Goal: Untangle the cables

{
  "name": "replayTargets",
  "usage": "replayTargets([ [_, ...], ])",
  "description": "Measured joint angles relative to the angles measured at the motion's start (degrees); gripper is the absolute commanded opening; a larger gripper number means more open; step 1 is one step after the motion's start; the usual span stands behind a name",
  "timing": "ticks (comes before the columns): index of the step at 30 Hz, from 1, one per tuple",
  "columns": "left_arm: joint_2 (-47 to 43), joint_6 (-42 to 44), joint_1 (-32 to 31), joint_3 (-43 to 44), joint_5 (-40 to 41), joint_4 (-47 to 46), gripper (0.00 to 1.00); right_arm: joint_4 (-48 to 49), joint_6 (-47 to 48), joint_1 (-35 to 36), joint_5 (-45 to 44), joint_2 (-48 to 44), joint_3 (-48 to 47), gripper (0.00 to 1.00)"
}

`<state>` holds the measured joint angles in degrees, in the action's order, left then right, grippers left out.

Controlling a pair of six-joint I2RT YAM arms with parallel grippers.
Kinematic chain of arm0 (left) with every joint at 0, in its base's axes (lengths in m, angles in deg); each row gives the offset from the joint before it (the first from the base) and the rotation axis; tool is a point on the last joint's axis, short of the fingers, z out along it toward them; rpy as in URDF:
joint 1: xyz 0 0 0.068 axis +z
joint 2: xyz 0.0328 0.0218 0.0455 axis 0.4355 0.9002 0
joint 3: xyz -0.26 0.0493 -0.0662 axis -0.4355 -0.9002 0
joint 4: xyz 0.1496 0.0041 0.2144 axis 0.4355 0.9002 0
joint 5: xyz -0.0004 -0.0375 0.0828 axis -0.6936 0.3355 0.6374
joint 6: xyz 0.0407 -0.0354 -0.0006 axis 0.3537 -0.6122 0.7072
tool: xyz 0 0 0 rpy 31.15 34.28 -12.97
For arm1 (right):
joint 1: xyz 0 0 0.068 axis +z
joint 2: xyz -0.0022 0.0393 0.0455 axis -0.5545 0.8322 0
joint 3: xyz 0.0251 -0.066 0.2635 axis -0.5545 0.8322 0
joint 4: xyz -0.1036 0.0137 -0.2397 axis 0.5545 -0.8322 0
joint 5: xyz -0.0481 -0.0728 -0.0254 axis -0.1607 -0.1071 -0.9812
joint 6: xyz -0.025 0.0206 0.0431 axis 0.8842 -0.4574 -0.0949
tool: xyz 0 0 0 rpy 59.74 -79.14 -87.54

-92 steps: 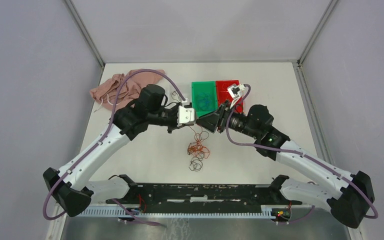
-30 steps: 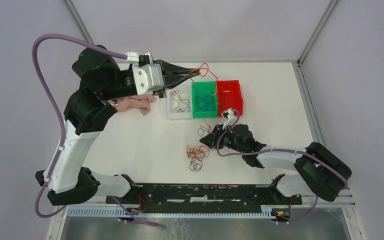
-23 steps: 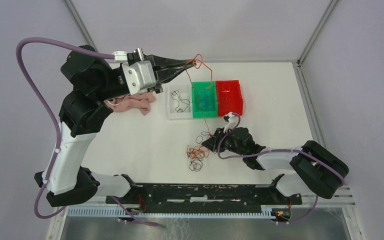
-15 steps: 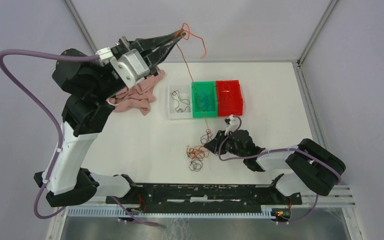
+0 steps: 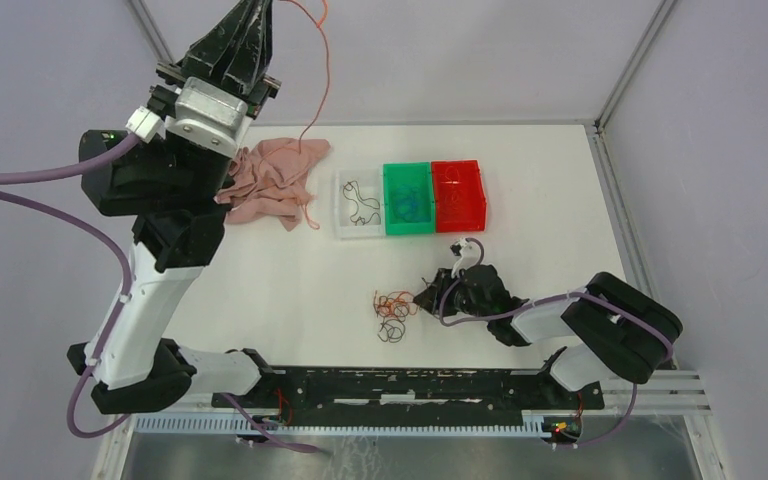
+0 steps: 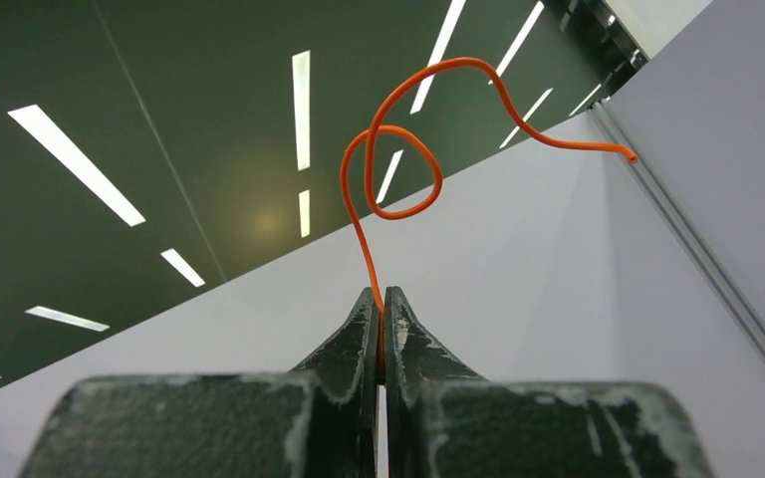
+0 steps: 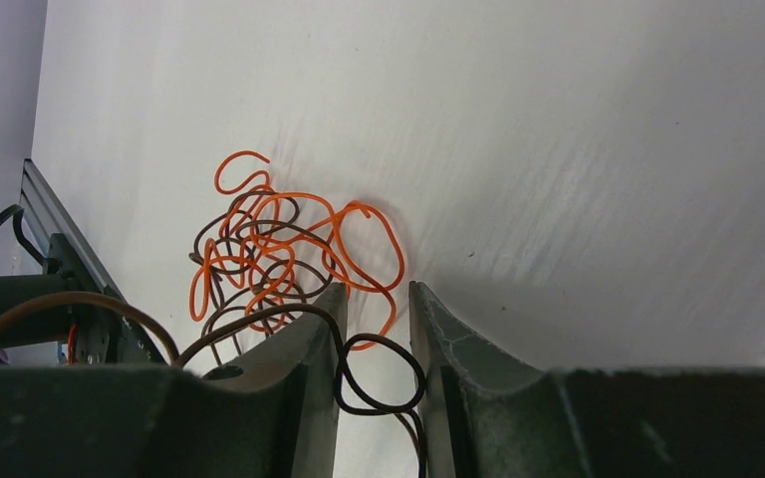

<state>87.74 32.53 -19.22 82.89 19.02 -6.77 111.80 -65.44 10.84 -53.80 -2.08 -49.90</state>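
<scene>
Between the clamped tips of the left gripper (image 6: 380,299) sits an orange wire (image 6: 357,224), likely light, springy and slippery. Ahead of the right gripper (image 7: 374,294), jaws apart, the wad (image 7: 279,249) wants pinching by a protruding loop.

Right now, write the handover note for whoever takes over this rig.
Left claw: held high, shut on one orange wire, which hangs clear of the wad, above the pink cloth.
Right claw: open, low at the wad, a dark loop between its fingers.
Done: some wires lie in the clear bin, green bin and red bin.
To do: bin the orange wire, probably red; separate the wad.
</scene>
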Motion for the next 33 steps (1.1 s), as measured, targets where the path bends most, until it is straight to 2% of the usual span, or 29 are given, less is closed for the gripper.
replayTargets([
  [5, -0.13, -0.81, 0.00, -0.04, -1.84, 2.32, 0.03, -1.46, 0.02, 0.00, 0.13, -1.38, 0.02, 0.59],
  [12, -0.20, -3.52, -0.04, -4.37, -4.07, 6.78, 0.03, -17.81, 4.33, 0.00, -1.75, -19.45, -5.07, 0.73],
  [20, 2.58, -6.25, -0.11, -8.59, -4.90, 9.44, 0.03, -34.47, 11.52, 0.00, -9.07, -35.43, -13.05, 0.75],
  [26, 7.91, -9.42, -1.14, -8.24, -4.94, 9.64, 0.03, -39.87, 13.44, -0.02, -17.44, -38.84, -14.80, 0.75],
  [33, 17.00, -10.49, -1.97, -4.11, -4.96, 9.68, 0.03, -41.66, 14.91, -1.18, -27.45, -37.53, -17.73, 0.74],
])
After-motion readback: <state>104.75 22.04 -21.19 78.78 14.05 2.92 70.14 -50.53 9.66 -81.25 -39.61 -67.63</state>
